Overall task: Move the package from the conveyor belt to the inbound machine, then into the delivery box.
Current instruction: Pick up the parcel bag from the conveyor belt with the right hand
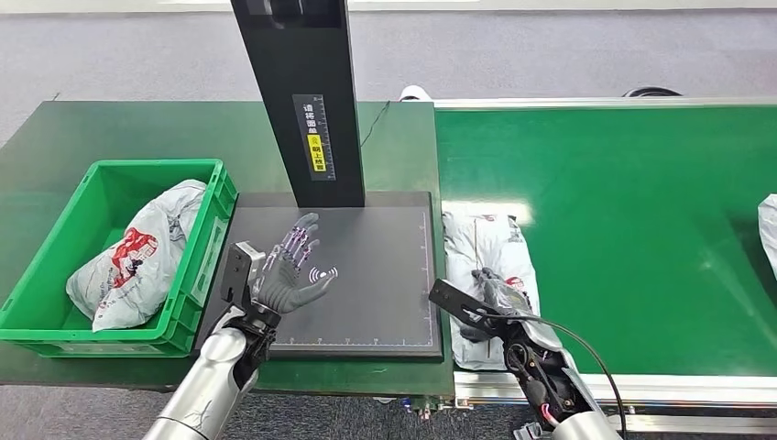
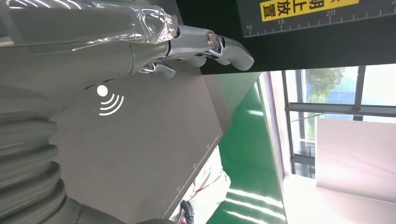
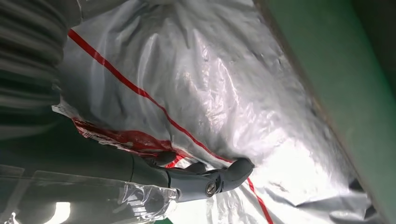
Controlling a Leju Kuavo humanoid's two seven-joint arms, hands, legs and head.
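A grey-white plastic package [image 1: 490,240] with red print lies on the green conveyor belt [image 1: 632,229], right beside the inbound machine's dark scanning plate [image 1: 376,302]. My right hand [image 1: 495,295] rests on the package's near half. In the right wrist view its fingers [image 3: 224,178] rest on the crinkled plastic [image 3: 224,84]. My left hand [image 1: 291,270] hovers open over the left part of the plate, fingers spread, holding nothing. The left wrist view shows that hand [image 2: 116,42] above the plate [image 2: 140,149], with an edge of the package [image 2: 205,186] beyond.
The machine's black column [image 1: 307,92] rises from the plate's far edge. A green crate [image 1: 156,170] to the plate's left holds another bagged package [image 1: 137,261]. One more bag [image 1: 770,234] lies at the belt's right edge.
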